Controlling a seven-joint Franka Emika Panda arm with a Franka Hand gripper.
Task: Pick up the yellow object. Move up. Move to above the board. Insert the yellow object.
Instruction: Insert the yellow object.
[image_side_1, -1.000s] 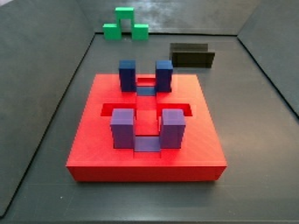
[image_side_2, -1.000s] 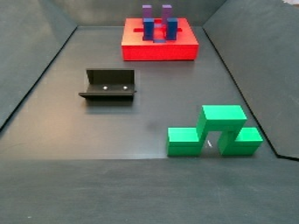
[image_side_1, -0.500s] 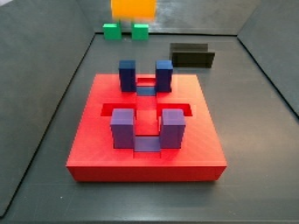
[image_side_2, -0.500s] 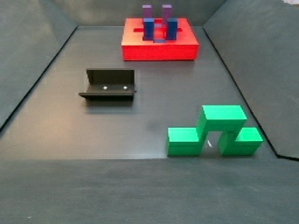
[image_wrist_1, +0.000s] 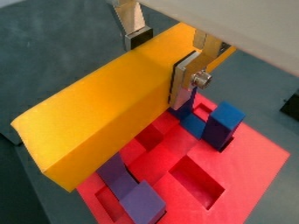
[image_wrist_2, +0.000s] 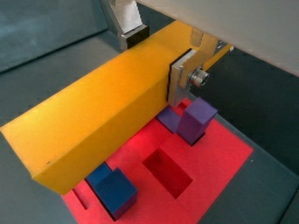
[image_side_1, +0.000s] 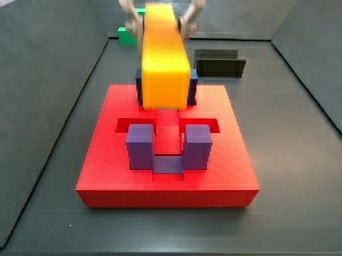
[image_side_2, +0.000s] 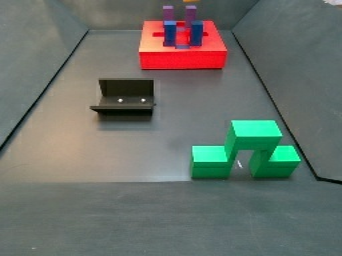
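the gripper (image_wrist_1: 166, 54) hung above the board (image_wrist_1: 251, 166), its fingers (image_wrist_1: 186, 80) clamped on the two long sides of the yellow object (image_wrist_1: 100, 114), gripping it near its middle. in both wrist views the bar ran level and lengthwise away from the fingers (image_wrist_2: 184, 77), over the red slab (image_wrist_2: 222, 162) and its purple-blue posts (image_wrist_2: 191, 119), clear of them. in a side view the yellow object (image_side_1: 163, 55) hovered over the far pair of posts (image_side_1: 191, 82) on the board (image_side_1: 167, 175), covering most of them, while the near pair (image_side_1: 168, 146) stood uncovered at about 6 o'clock from it; the gripper (image_side_1: 158, 10) showed only as silver tips at the top edge. the black fixture (image_side_1: 221, 63) sat on the bench (image_side_1: 301, 190) at roughly 2 o'clock from the board. in a side view the green block (image_side_2: 245, 150) lay near the camera, the fixture (image_side_2: 124, 98) at about 10 o'clock from it, and the board (image_side_2: 182, 54) far off at 12 o'clock; only a sliver of the bar showed there, at the top edge, and not the gripper
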